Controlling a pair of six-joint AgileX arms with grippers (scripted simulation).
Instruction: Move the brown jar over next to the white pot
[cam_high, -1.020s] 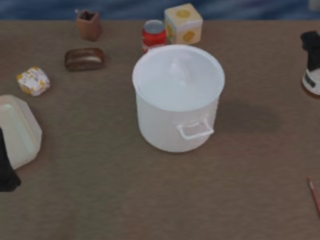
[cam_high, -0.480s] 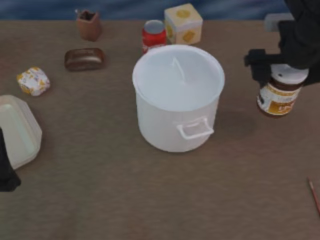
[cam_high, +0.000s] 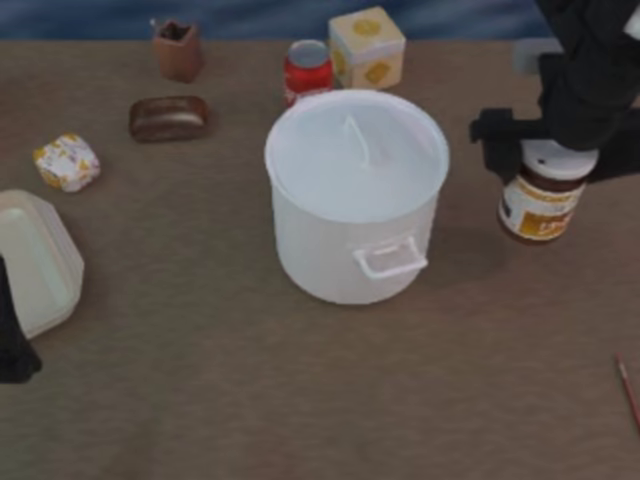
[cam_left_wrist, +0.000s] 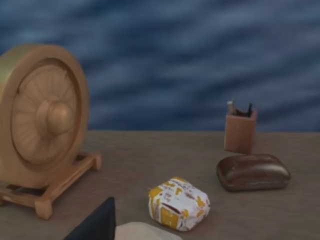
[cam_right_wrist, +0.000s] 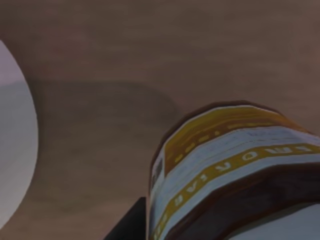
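Observation:
The brown jar (cam_high: 540, 205), with a white lid and white-and-yellow label, hangs at the right of the white pot (cam_high: 355, 195), a short gap between them. My right gripper (cam_high: 552, 150) is shut on the jar near its lid. In the right wrist view the jar (cam_right_wrist: 235, 170) fills the near part, one dark finger (cam_right_wrist: 131, 222) against its side, and the pot's wall (cam_right_wrist: 15, 145) shows at the edge. The pot's loop handle (cam_high: 390, 262) faces the table's front. My left gripper (cam_high: 12, 345) stays parked at the left edge of the table.
A red can (cam_high: 307, 68) and a yellow-and-white box (cam_high: 367, 47) stand behind the pot. A brown square cup (cam_high: 178, 50), a dark loaf (cam_high: 168, 117), a wrapped packet (cam_high: 66, 162) and a pale flat container (cam_high: 35, 260) lie at the left. A wooden wheel (cam_left_wrist: 42, 120) stands nearby. A red pencil (cam_high: 628, 390) lies at the right front.
My right arm came in from the right edge carrying the jar and has moved it leftward toward the pot. The left arm has not moved.

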